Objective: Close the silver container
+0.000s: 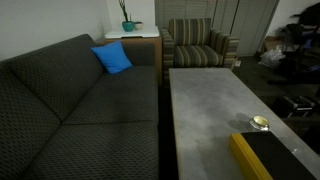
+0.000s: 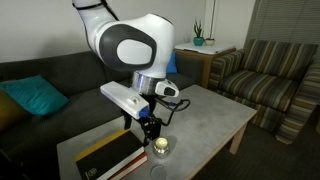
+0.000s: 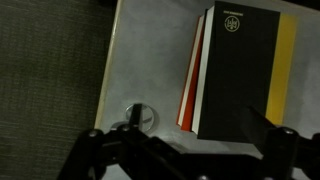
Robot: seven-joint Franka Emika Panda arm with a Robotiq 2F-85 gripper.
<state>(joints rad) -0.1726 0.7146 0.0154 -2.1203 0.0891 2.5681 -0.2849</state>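
Observation:
The silver container [image 2: 160, 147] is a tiny round shiny tin with a yellowish inside. It sits on the grey table near the black, yellow-edged book [image 2: 105, 160], and shows in an exterior view as the container [image 1: 259, 122]. My gripper [image 2: 150, 132] hangs open well above and beside it, holding nothing. In the wrist view the container's lid lies at lower left, and a dark left finger [image 3: 135, 116] crosses in front of it. The right finger [image 3: 262, 127] stands over the book [image 3: 240, 70]. My gripper [image 3: 198, 125] is empty between the fingers.
The grey table [image 1: 205, 105] runs alongside a dark couch [image 1: 70, 110] with a blue pillow [image 1: 112, 58]. A striped armchair [image 2: 265, 80] and a side table with a plant [image 2: 198, 42] stand beyond the table's far end.

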